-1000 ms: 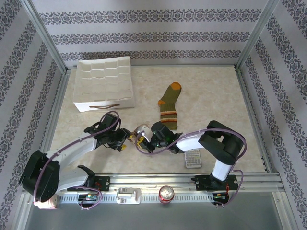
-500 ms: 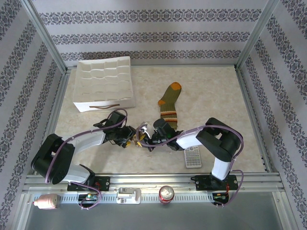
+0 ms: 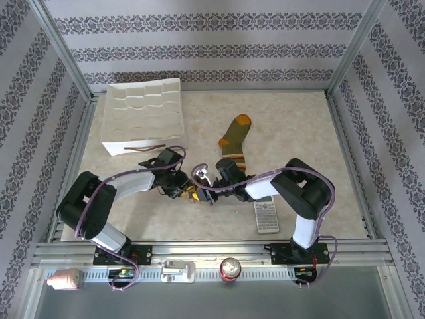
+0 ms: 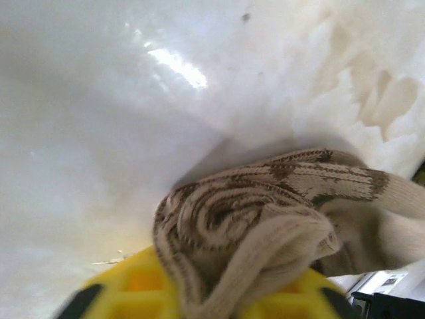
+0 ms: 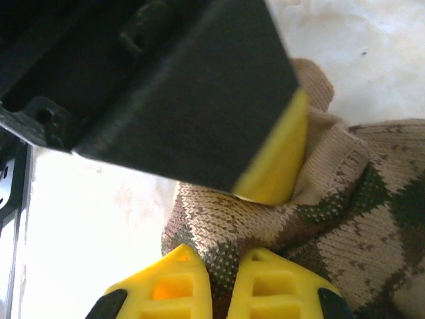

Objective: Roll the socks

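You seem mid-roll at centre frame, left tool (image 3: 186,193) and right tool (image 3: 209,194) both pinching the brown sock (image 4: 252,212); next, tighten its coil.

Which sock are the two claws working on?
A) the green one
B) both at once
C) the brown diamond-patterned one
C: the brown sock is bunched between the left gripper and right gripper, while the green sock lies flat beyond them.
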